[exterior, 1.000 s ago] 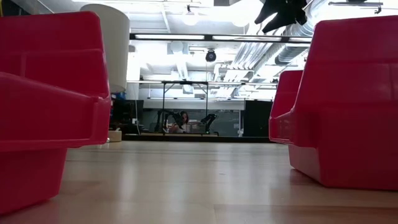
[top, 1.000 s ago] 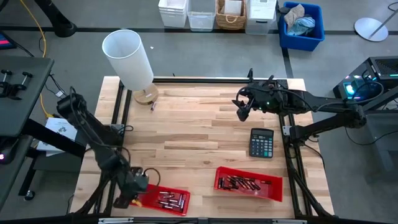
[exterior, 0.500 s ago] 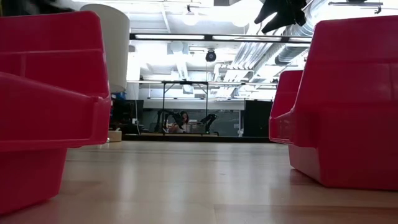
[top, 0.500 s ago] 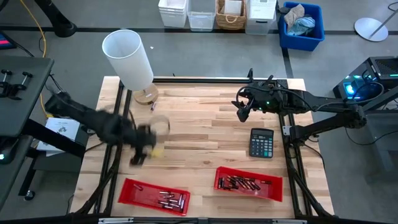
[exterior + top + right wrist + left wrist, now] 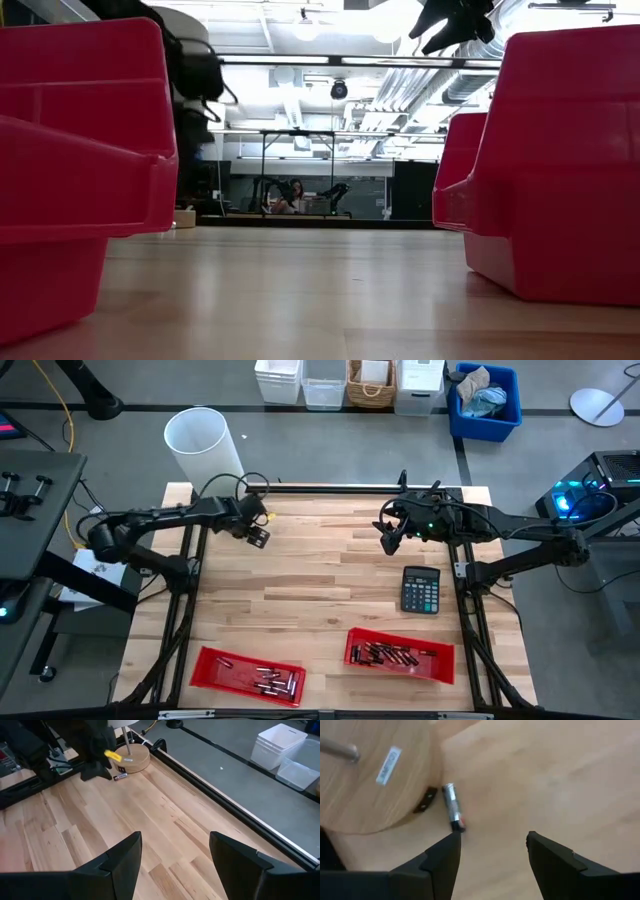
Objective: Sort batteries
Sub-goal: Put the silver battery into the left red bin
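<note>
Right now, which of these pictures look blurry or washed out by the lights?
Low view: the red bins right at the lens are soft, and the ceiling lights behind glare white. Left wrist view: the battery by the round wooden lamp base is slightly soft. High view: evenly lit and sharp across the table.

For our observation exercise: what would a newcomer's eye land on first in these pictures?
Two shallow red plastic bins of small dark cylindrical batteries sit along the wooden table's near edge. At the far left corner, the open left gripper hovers by one silvery battery lying against the round wooden lamp base.
</note>
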`<state>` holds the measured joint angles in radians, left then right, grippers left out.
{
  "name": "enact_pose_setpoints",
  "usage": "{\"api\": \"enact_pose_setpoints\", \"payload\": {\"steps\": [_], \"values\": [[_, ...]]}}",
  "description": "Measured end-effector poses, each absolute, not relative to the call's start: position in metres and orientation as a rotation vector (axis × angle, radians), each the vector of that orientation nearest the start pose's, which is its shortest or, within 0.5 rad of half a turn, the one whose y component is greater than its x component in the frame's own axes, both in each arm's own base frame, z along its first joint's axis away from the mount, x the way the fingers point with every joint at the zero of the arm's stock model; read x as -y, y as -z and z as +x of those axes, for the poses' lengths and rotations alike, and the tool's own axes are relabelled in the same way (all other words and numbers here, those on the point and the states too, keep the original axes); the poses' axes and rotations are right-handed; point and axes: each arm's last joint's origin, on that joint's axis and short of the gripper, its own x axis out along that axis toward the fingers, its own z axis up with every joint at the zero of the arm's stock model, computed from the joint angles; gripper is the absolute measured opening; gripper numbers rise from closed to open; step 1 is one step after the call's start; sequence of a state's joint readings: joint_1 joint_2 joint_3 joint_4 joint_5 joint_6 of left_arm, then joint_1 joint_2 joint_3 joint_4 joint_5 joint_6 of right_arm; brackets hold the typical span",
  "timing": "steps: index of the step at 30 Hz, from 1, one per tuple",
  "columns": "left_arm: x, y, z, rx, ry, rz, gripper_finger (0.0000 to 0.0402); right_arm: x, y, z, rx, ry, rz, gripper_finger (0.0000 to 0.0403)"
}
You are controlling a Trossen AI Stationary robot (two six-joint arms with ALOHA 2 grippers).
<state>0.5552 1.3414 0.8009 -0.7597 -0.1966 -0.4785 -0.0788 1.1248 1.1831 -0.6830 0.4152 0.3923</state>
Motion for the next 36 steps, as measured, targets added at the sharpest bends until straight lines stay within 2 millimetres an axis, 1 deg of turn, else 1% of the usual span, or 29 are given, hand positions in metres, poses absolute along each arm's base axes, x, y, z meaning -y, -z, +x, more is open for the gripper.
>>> {"api": "enact_pose_setpoints", "payload": {"steps": [6,9,12,15,18,21,23,25,26,28,30,31,33,36], "values": [[-0.135,-0.170,0.203,-1.142,-1.048,-0.631,0.0216,0.030,-0.361,0.222,-0.505,0.620,0.287,0.0227],[-0.138,-0.159,0.204,-1.180,-1.104,-0.633,0.0216,0.030,-0.361,0.222,-0.501,0.624,0.301,0.0227],[-0.143,-0.149,0.205,-1.214,-1.125,-0.634,0.0216,0.030,-0.361,0.222,-0.500,0.626,0.304,0.0227],[-0.146,-0.137,0.203,-1.202,-1.148,-0.659,0.0215,0.030,-0.361,0.222,-0.501,0.626,0.304,0.0227],[-0.149,-0.127,0.198,-1.206,-1.161,-0.695,0.0203,0.030,-0.361,0.222,-0.501,0.627,0.307,0.0227],[-0.149,-0.119,0.194,-1.203,-1.132,-0.743,0.0165,0.030,-0.360,0.222,-0.500,0.629,0.310,0.0227],[-0.148,-0.118,0.195,-1.191,-1.088,-0.772,0.0117,0.030,-0.360,0.222,-0.500,0.629,0.309,0.0227],[-0.145,-0.119,0.199,-1.181,-1.051,-0.766,0.0053,0.030,-0.360,0.222,-0.501,0.630,0.308,0.0227],[-0.142,-0.119,0.201,-1.166,-1.044,-0.757,0.0033,0.030,-0.360,0.222,-0.502,0.630,0.308,0.0227],[-0.139,-0.123,0.208,-1.108,-1.017,-0.767,0.0032,0.030,-0.360,0.222,-0.505,0.631,0.307,0.0227],[-0.131,-0.127,0.215,-1.086,-0.936,-0.788,0.0032,0.030,-0.360,0.222,-0.508,0.631,0.306,0.0227],[-0.125,-0.131,0.219,-1.087,-0.863,-0.777,0.0032,0.030,-0.360,0.221,-0.509,0.630,0.305,0.0227],[-0.106,-0.138,0.225,-1.121,-0.657,-0.731,0.0032,0.029,-0.359,0.221,-0.514,0.625,0.305,0.0227],[-0.069,-0.161,0.232,-1.101,-0.340,-0.576,0.0032,0.029,-0.358,0.221,-0.527,0.620,0.305,0.0227]]}}
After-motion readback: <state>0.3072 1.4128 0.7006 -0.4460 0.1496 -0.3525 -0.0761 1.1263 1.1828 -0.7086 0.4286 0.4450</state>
